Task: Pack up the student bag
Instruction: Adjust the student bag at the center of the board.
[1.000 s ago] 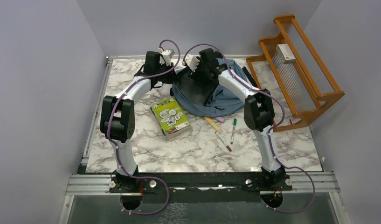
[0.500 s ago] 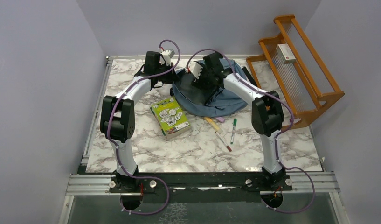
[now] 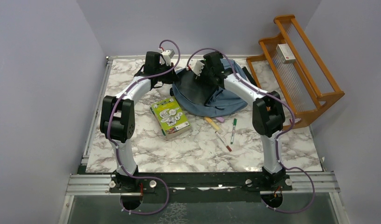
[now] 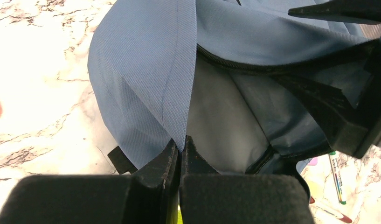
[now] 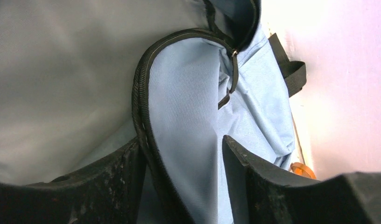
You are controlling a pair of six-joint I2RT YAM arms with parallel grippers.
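The student bag (image 3: 228, 100) is a slate-blue backpack lying at the back middle of the marble table, its main opening gaping and the grey lining showing. My left gripper (image 4: 181, 142) is shut on a fold of the bag's blue fabric (image 4: 142, 70) at the left edge of the opening and holds it up. My right gripper (image 5: 181, 142) is open and straddles the bag's black zipper rim (image 5: 141, 112). Its left finger lies against the rim, and a gap stays between the blue cloth (image 5: 188, 107) and its right finger. In the top view the two grippers (image 3: 172, 80) (image 3: 202, 77) stand over the opening.
A green book (image 3: 170, 117) lies in front of the bag. Several markers (image 3: 233, 129) (image 3: 223, 141) lie to its right. A wooden rack (image 3: 295, 70) with a small box (image 3: 285, 52) stands at the back right. A black strap (image 5: 288, 70) trails by the wall.
My right arm has swung a little to the right and front, carrying its gripper slightly farther over the bag's opening. My left gripper keeps its hold and has not moved.
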